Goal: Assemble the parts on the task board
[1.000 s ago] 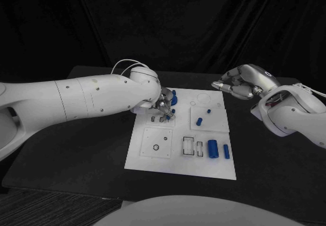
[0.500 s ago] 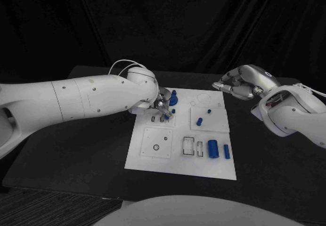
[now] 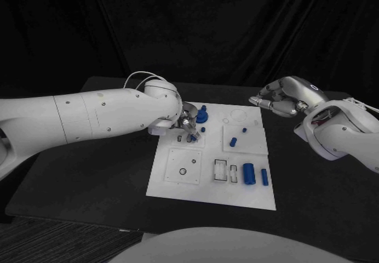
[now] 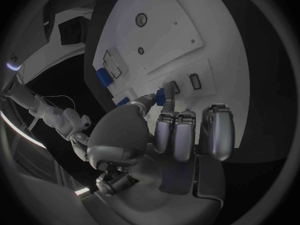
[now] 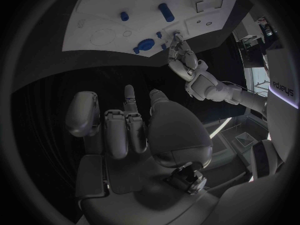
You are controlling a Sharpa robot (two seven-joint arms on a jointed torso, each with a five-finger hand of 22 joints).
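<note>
Pinching a small blue part [image 4: 160, 97] between thumb and fingertip, my left hand [image 3: 185, 121] hangs low over the far left corner of the task board [image 3: 178, 189]. From the left wrist view the part is a short blue block, held just beside two small rectangular slots [image 4: 195, 81] cut into a raised square panel of the board. My other fingers [image 4: 216, 134] curl loosely above it.

The board is a flat white plate in the middle of the black table [image 3: 87, 170], made of several square panels with outlined recesses, round holes and slots. Near my left hand a round blue knob-shaped part [image 3: 201, 115] stands on the far edge. Toward the middle a short blue cylinder [image 3: 232, 141] lies on a panel, with a tiny blue peg [image 3: 243, 130] just beyond it. Nearer to me, on the right side, a thicker blue cylinder [image 3: 248, 173] lies beside a slim blue bar [image 3: 264, 177].

My right hand [image 3: 281, 101] hovers above the table past the board's far right corner, fingers curled in, holding nothing.
</note>
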